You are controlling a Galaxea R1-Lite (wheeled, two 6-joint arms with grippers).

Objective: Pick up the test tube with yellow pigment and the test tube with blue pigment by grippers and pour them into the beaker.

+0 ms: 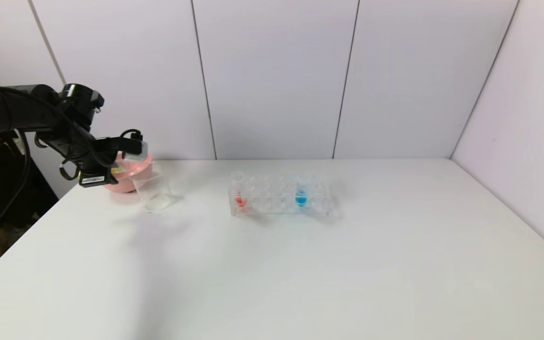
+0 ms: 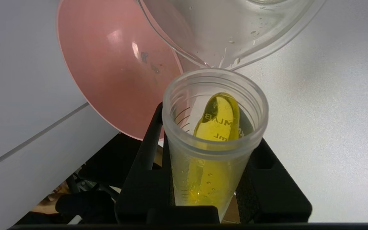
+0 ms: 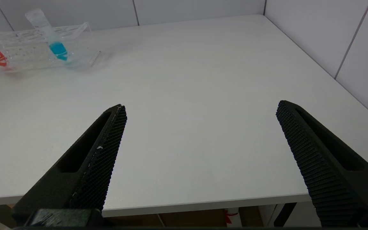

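Observation:
My left gripper [image 2: 211, 127] is shut on the test tube with yellow pigment [image 2: 216, 140]. The tube is tipped over, and its yellow liquid lies along the wall up to the open mouth. That mouth sits just at the pouring lip of the clear beaker [image 2: 235, 28]. In the head view the left gripper [image 1: 130, 158] hangs at the far left, above the beaker [image 1: 154, 191]. The test tube with blue pigment [image 1: 301, 193] stands upright in the clear rack [image 1: 279, 196] and also shows in the right wrist view [image 3: 54, 44]. My right gripper [image 3: 201, 108] is open and holds nothing, over the table's front edge.
A pink bowl [image 1: 128, 177] stands directly behind the beaker, close to the left gripper; its inside [image 2: 117, 70] fills much of the left wrist view. A tube with red-orange liquid [image 1: 240, 191] stands at the rack's left end. White wall panels close the back and right.

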